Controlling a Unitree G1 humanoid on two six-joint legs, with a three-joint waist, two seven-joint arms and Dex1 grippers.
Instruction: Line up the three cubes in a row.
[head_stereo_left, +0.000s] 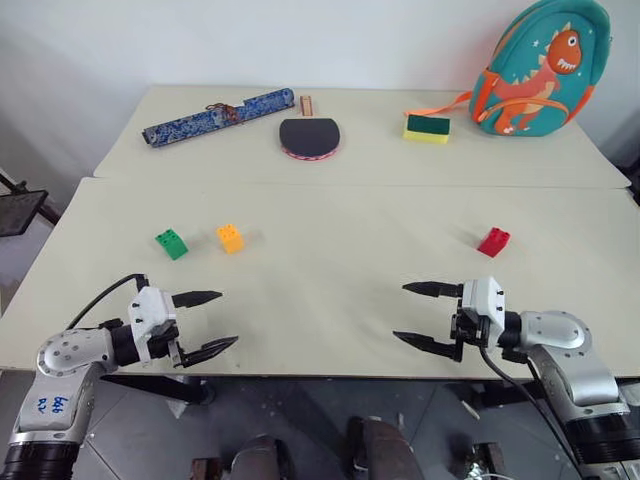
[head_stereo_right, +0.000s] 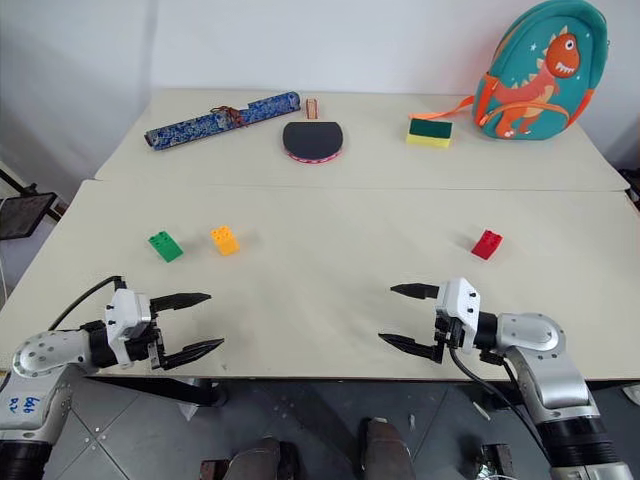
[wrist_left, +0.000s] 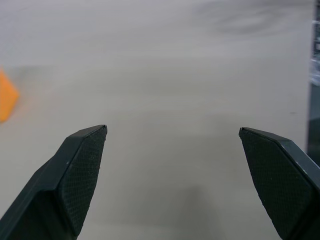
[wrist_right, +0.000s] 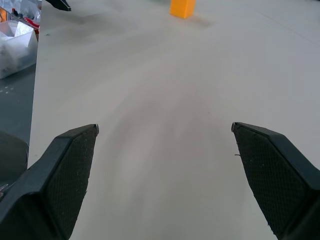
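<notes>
The 3 cubes are lying on the near table (head_stereo_left: 320, 300), not yet in a row: the green cube (head_stereo_left: 171, 243) and the orange-yellow cube (head_stereo_left: 230, 237) are sitting just beside each other on the robot's left, while the red cube (head_stereo_left: 493, 241) is resting well apart on the right.

The left gripper (head_stereo_left: 205, 323) and the right gripper (head_stereo_left: 420, 314) are both hovering over the near edge of the table, tips pointing inward toward each other. Each is standing wide open with nothing between its fingers.

The step in hand looks like the first reach. Since 2 cubes are already sitting nearly level, the neatest approach is probably bringing the red one across with the right gripper and setting it beside the orange-yellow one, on the same line. The cubes are tiny and studded, so closing squarely on 2 flat sides, fingers low to the surface, should keep the cube from twisting out.

On the far table a patterned case (head_stereo_left: 218, 116), a paddle (head_stereo_left: 309, 136), a sponge (head_stereo_left: 427, 128) and a dinosaur backpack (head_stereo_left: 535, 70) are lying well clear. Nothing is standing between the red cube and the other 2.
</notes>
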